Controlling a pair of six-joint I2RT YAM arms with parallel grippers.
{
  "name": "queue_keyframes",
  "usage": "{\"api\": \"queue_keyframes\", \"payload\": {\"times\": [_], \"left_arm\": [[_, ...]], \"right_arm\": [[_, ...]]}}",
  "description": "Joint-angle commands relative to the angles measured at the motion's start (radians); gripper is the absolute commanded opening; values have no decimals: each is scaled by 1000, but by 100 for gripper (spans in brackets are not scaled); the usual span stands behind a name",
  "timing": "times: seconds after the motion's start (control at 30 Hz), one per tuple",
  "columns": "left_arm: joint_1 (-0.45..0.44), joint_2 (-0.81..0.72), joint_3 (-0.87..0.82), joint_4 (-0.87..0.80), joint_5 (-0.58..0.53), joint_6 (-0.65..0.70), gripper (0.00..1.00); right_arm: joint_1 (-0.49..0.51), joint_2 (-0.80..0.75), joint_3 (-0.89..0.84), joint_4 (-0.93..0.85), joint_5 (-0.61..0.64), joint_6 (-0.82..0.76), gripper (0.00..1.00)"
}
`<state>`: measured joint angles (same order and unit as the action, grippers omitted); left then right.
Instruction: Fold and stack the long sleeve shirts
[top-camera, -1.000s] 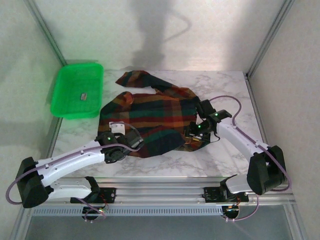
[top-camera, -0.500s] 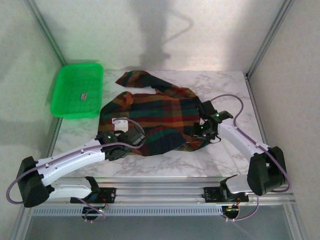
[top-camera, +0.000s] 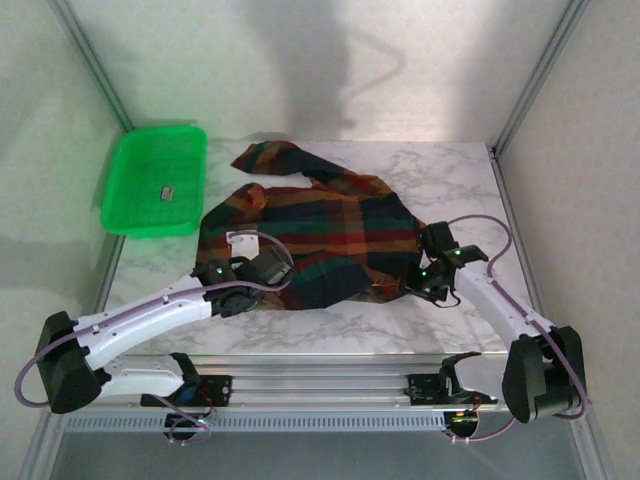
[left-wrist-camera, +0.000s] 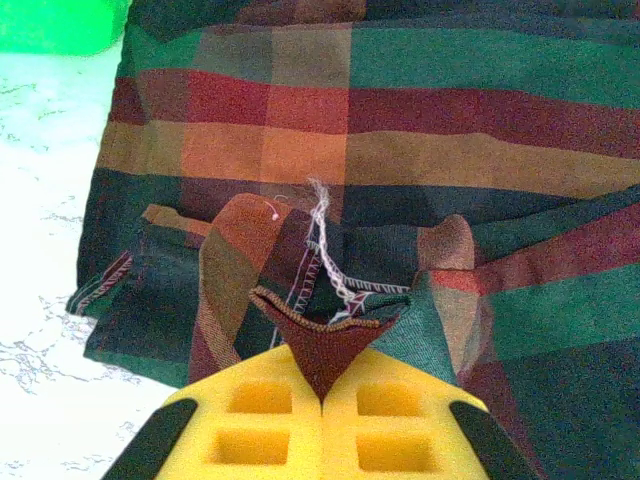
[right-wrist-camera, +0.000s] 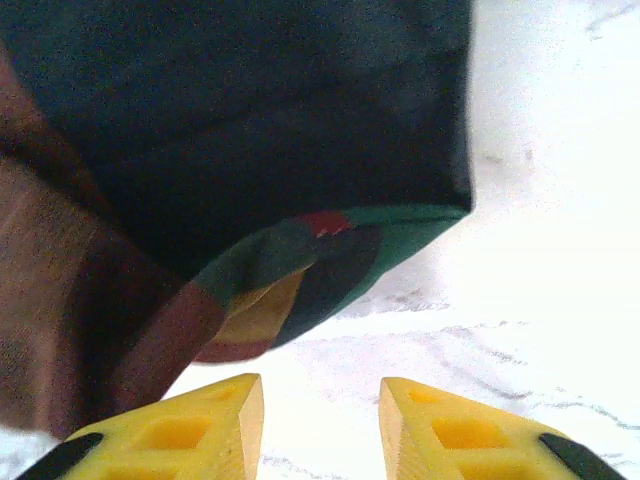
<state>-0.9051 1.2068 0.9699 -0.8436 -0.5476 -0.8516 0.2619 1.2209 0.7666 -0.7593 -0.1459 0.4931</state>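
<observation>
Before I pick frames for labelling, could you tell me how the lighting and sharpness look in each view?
Top external: even, soft light, with a broad grey shadow on the back wall beyond the plaid shirt. Left wrist: shirt weave sharp, marble table washed out, green tray blurred. Right wrist: soft throughout, the shirt nearly black, the marble bright.

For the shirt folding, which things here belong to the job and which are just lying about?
Job: plaid shirt; left gripper, shut on its edge; right gripper, open beside the shirt's corner.
Lying about: green tray; small object inside it.
</observation>
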Motion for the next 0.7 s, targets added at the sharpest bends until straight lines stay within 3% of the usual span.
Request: {"api": "queue_keyframes", "payload": {"times": [0.0, 0.17, 0.27, 0.37, 0.5, 0.67], "left_arm": [[11, 14, 34, 1, -37, 14, 4], [11, 26, 55, 3, -40, 17, 4], [12, 37, 69, -5, -47, 19, 4], [13, 40, 76, -10, -49, 19, 4], [15, 36, 71, -6, -49, 17, 4], [17, 37, 67, -3, -43, 19, 4]], "right_arm": [[-57, 51, -24, 63, -64, 38, 34], [-91, 136, 1, 122, -111, 58, 34], [-101, 179, 17, 85, -66, 59, 35], [-134, 161, -9, 71, -44, 62, 41], [-170, 120, -54, 119, -84, 52, 57], [-172, 158, -77, 241, -165, 60, 56]]}}
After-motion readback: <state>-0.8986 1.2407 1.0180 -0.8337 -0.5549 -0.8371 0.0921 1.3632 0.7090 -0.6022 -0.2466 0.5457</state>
